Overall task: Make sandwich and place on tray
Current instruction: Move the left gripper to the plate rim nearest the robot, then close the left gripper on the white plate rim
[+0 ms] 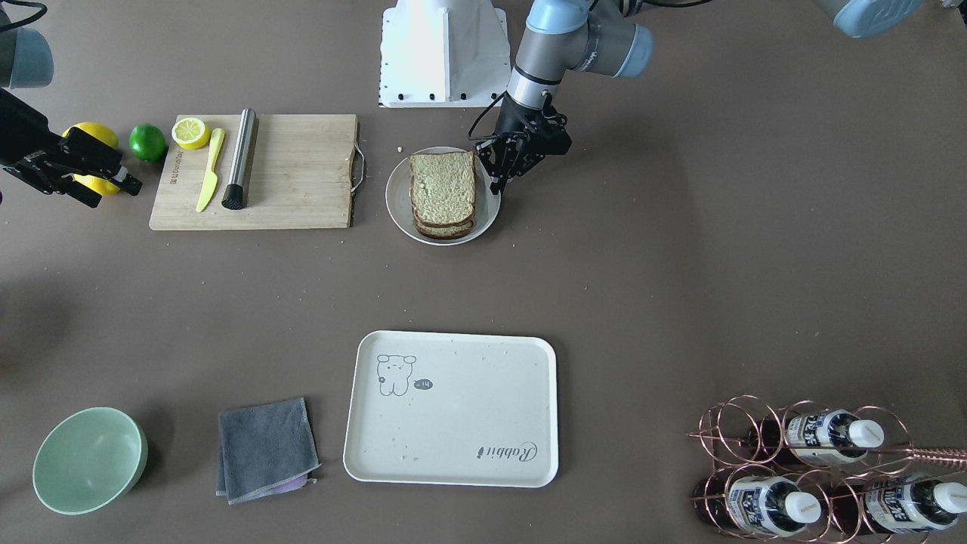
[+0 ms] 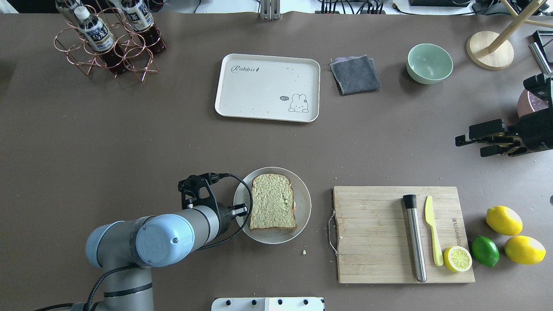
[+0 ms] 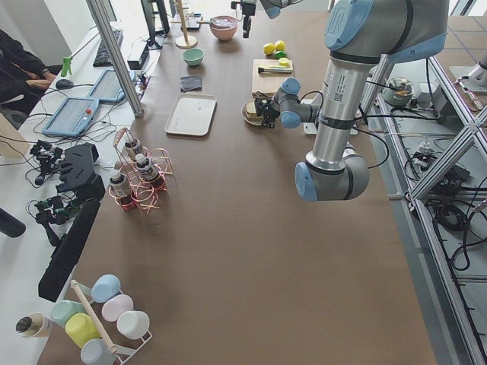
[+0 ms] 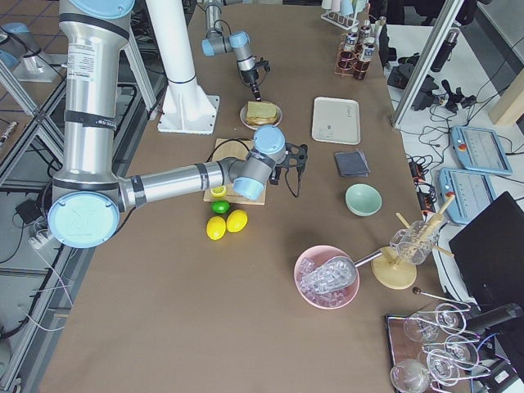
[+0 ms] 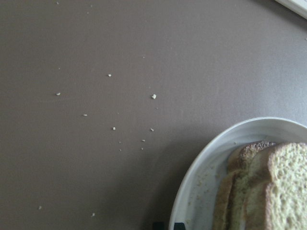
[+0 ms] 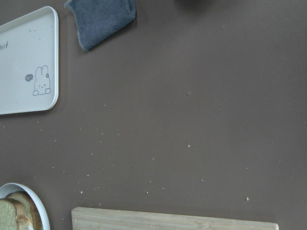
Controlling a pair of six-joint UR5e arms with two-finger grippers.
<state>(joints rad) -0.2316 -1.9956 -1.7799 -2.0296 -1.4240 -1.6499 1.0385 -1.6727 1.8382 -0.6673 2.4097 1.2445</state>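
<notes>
Two slices of tan-green bread lie stacked on a round white plate, also seen from the front. The egg is hidden. The cream tray with the "Rabbit" script lies bare across the table, also in the front view. My left gripper hangs at the plate's rim beside the bread, off the slices. Its tips show close together, partly open and closing on the rim. My right gripper hovers open and empty, far right above the table.
A wooden cutting board holds a steel muddler, a yellow knife and a lemon half. Two lemons and a lime lie beside it. A grey cloth, green bowl and bottle rack stand at the far side.
</notes>
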